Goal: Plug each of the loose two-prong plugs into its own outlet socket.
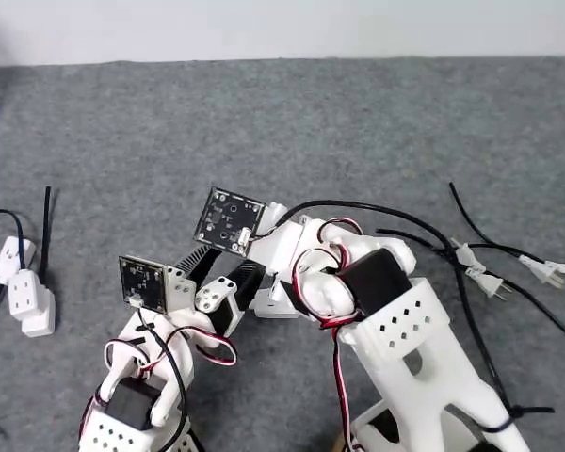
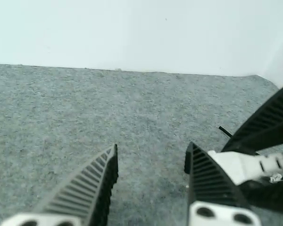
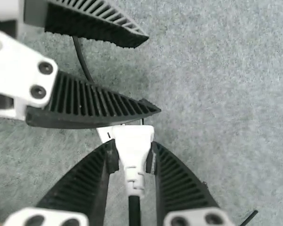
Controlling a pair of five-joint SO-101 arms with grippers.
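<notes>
The right gripper (image 3: 132,153) pinches a white two-prong plug (image 3: 130,139); the left gripper (image 2: 152,157) stands spread just beside it. Contact between them may twist the plug off-axis.

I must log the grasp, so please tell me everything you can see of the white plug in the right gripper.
The white plug is a flat body of plastic, with a ribbed collar at its back, where a black cord leaves it. The right gripper is shut on its two sides and holds it over the grey carpet. Its front end lies beside one finger of the open left gripper; whether they touch, I cannot tell. Its prongs are hidden.
</notes>
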